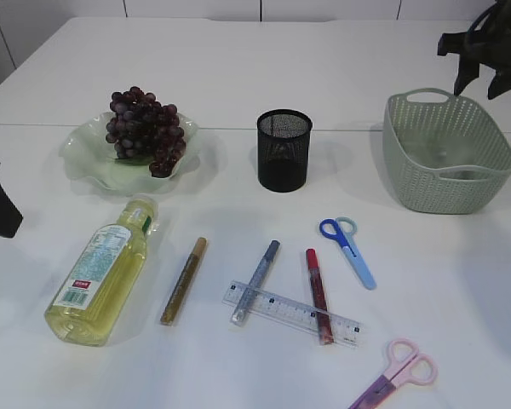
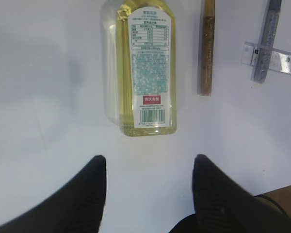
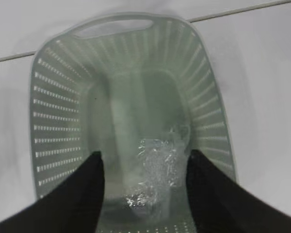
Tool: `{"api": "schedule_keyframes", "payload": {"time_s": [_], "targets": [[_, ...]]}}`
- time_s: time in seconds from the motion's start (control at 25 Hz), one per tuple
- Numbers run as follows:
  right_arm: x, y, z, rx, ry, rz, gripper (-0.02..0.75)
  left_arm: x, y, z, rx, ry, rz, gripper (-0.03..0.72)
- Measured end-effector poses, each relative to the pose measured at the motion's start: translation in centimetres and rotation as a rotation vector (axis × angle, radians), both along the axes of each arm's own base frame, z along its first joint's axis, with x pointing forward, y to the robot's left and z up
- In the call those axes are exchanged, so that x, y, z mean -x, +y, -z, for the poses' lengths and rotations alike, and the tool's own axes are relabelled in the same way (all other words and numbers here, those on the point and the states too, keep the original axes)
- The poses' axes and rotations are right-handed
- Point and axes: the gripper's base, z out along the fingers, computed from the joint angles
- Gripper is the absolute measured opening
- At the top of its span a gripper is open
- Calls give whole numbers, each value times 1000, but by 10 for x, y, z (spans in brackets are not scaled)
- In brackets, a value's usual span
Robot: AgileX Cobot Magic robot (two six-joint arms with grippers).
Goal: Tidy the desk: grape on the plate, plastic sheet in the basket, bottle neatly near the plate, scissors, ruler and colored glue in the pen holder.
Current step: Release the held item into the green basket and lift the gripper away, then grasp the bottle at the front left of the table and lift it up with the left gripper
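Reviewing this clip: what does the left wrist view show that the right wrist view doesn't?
Only the left wrist view shows the bottle lying flat, a gold glue pen and a ruler end. Only the right wrist view shows the basket with the crumpled plastic sheet inside. Both show open black gripper fingers above the white table.

The bottle (image 2: 144, 68) lay top centre, gold glue stick (image 2: 207, 48) beside it, ruler (image 2: 271, 59) upper right; the gripper (image 2: 149, 167), seemingly open, sat below.

bright, even light | soft shadows | right wrist view blurry
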Motion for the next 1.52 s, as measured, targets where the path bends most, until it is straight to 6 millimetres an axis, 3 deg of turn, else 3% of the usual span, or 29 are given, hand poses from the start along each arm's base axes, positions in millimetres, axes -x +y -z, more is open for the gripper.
{"api": "schedule_keyframes", "payload": {"time_s": [0.08, 0.2, 0.56, 0.76, 0.92, 1.16, 1.36, 1.52], "targets": [[0, 0, 1, -11, 2, 20, 461, 0, 0, 0, 0, 0, 0, 415], [2, 0, 2, -16, 22, 29, 500, 0, 0, 0, 0, 0, 0, 414], [18, 4, 9, -39, 218, -22, 511, -8, 0, -3, 10, -88, -24, 413], [33, 13, -2, -60, 225, -70, 510, -14, 0, -6, 19, -162, -44, 413], [59, 33, -25, -29, 209, -137, 510, -16, 0, -7, 23, -186, -51, 409], [108, 59, -42, 38, 228, -227, 510, -15, 0, -5, 20, -158, -45, 405], [159, 56, -57, 63, 220, -258, 510, -14, -5, -4, 7, -149, -19, 405], [198, 49, -58, 106, 223, -262, 510, -15, -23, -10, 15, -219, 40, 404]]}}
